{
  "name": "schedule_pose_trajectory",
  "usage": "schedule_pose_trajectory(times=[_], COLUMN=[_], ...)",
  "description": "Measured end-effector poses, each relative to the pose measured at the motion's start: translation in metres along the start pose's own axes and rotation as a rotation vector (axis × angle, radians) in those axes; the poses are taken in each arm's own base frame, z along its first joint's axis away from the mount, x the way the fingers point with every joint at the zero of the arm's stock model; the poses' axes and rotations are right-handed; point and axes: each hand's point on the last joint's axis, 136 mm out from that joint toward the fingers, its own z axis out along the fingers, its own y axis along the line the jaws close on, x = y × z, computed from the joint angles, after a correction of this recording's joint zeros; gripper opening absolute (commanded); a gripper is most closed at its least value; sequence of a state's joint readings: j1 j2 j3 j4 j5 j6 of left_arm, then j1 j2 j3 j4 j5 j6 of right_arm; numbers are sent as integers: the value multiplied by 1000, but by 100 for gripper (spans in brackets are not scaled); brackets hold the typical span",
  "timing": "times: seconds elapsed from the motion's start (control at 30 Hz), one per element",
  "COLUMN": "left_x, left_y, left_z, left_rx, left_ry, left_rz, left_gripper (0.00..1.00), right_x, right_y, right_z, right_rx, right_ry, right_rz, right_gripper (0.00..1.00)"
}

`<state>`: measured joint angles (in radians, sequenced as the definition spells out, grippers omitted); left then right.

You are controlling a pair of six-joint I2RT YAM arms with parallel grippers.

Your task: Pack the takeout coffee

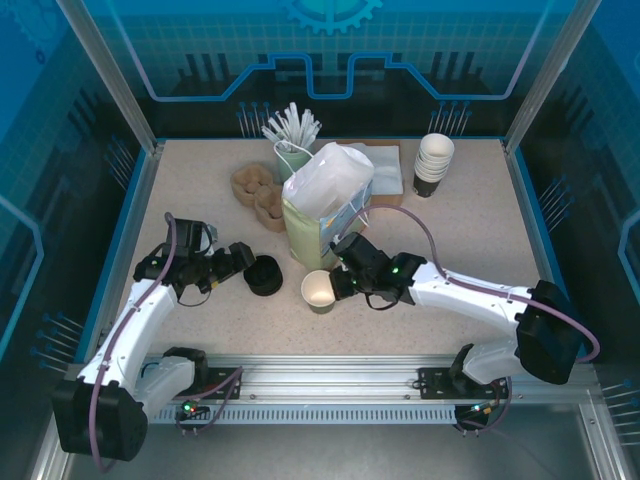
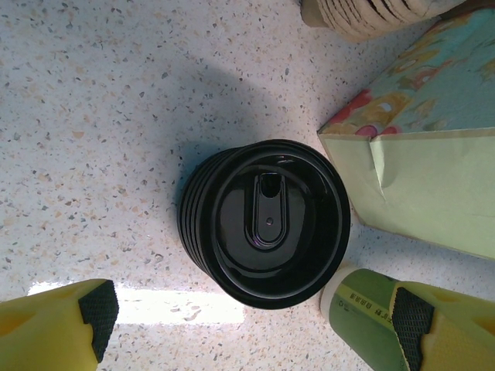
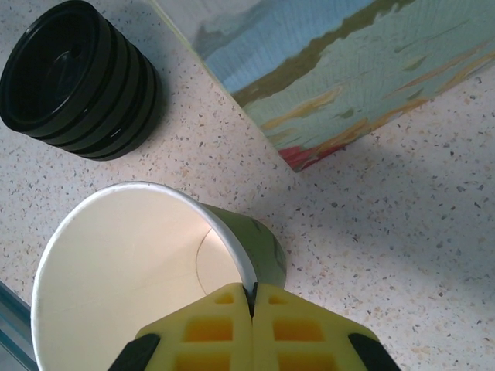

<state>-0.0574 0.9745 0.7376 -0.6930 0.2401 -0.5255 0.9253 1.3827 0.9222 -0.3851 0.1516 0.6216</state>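
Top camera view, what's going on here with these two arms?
The right fingers are shut on the rim of a lidless paper cup, which sits on the table in front of the paper bag. The left fingers are open beside the stack of black lids. The cup is not yet lidded or bagged.

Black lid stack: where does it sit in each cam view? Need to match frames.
Top external: lid stack left of centre, on the table.
Left wrist: lid stack at centre, seen from above.
Right wrist: lid stack in the upper left corner.
Shared landmark: the paper bag, to the right of the stack in all three.
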Motion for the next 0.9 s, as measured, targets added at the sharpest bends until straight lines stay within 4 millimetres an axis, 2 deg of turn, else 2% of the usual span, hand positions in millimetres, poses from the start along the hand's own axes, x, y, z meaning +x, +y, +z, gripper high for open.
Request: schedule_pose_trajectory(times=[0.13,0.23,0.43,0.5,0.7,0.9], left_x=[0,1,4,5,9,17], left_y=[0,1,3,3,2,8], left_z=[0,1,3,3,8,22], left_rx=[0,-2,-8,-11,-38,-107], left_ry=[0,3,12,12,20,61], left_rz=[0,-1,0,6,28,42], left_gripper=[93,93,93,92,88,84], right_x=[4,4,-5,-9,-27,-45], right_y=[0,-1,2,3,6,-4], right_z=[3,3,-5,-11,-46,-86], right_rx=[4,8,15,15,-12,-52], right_ry=[14,19,11,1,-62,-143], right_rz=[3,8,3,4,16,54], right_gripper=[16,30,44,46,51,52])
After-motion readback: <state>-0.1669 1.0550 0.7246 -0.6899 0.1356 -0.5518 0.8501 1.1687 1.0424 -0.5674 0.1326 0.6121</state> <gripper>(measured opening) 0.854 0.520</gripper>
